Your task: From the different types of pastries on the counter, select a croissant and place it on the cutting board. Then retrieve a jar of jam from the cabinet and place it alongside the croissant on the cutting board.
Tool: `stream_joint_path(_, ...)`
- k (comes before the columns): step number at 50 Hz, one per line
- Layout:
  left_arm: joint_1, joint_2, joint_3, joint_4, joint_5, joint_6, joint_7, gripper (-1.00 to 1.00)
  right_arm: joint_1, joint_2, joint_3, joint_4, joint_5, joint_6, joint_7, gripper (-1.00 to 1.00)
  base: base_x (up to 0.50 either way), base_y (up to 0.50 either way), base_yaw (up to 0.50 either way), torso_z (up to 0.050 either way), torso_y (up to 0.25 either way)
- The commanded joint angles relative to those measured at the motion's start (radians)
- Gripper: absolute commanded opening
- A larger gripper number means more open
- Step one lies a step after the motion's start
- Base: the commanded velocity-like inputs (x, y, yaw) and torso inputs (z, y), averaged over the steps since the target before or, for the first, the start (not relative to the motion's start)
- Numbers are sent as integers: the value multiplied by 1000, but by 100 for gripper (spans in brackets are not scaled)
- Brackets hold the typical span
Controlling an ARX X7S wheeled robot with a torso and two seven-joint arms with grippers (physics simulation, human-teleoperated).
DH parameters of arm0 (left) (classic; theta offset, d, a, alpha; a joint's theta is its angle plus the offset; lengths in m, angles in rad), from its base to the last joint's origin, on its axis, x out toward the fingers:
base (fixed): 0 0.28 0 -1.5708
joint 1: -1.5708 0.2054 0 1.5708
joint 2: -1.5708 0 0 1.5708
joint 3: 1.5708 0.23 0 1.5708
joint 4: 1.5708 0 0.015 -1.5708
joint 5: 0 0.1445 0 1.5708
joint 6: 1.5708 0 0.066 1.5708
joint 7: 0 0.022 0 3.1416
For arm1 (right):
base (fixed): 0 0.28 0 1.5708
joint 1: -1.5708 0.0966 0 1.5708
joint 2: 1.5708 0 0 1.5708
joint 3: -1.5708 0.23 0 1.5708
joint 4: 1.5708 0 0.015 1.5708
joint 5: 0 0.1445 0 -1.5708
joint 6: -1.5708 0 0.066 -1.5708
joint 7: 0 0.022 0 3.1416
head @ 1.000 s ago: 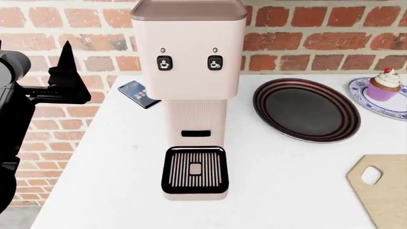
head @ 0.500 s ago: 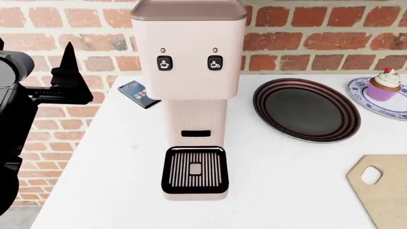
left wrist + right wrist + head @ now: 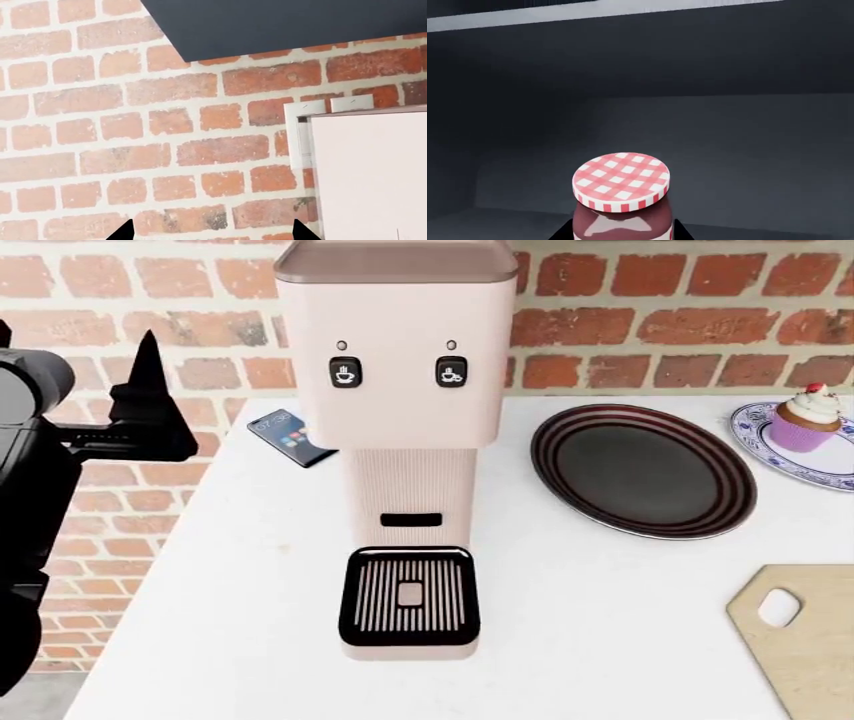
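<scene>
A white counter (image 3: 240,590) runs along a red brick wall (image 3: 641,330), carrying a pale pink coffee machine (image 3: 400,440), a phone (image 3: 290,436), a dark striped plate (image 3: 645,470), a cupcake (image 3: 807,416) on a blue-patterned plate (image 3: 825,462) — and the cutting board (image 3: 807,640) at the near right. No croissant shows. The left gripper (image 3: 212,231) hangs raised and empty by the wall, jaws wide apart. The jam jar (image 3: 622,200) stands inside the dark cabinet (image 3: 727,130); the right gripper (image 3: 620,235) flanks it — whether it grips, I cannot tell.

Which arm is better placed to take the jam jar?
Right: its wrist view shows the jar directly ahead in the dark cabinet. The left gripper is raised beside the counter, facing brick wall.
</scene>
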Motion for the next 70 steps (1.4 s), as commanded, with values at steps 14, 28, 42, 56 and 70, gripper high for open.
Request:
stream_joint_path(14,97,-9,41,5,-14,1,-14,100,12,127,-30,-191,-270,108,-185,-100,0,6,5,0,0)
stream_joint_path(28,101,-13,32,12,-26,-4,-21,100,12,141,-40,-235,-643,32,-379,-100,0,6,5,0,0)
stream_joint_path(42,76,-15,30,19,-44,-27,-33,100,12,179,-33,-270,-873,-14,-585,-100,-1,5,5,0,0)
stream_joint_path(56,95,-20,26,15,-45,-9,-34,100,12,242,-26,-230,-1057,-122,-699,-100,-1,5,5,0,0)
stream_joint_path(70,95,-23,28,15,-52,-9,-41,100,12,294,-22,-185,-1144,-226,-694,-100,-2,6,6,0,0)
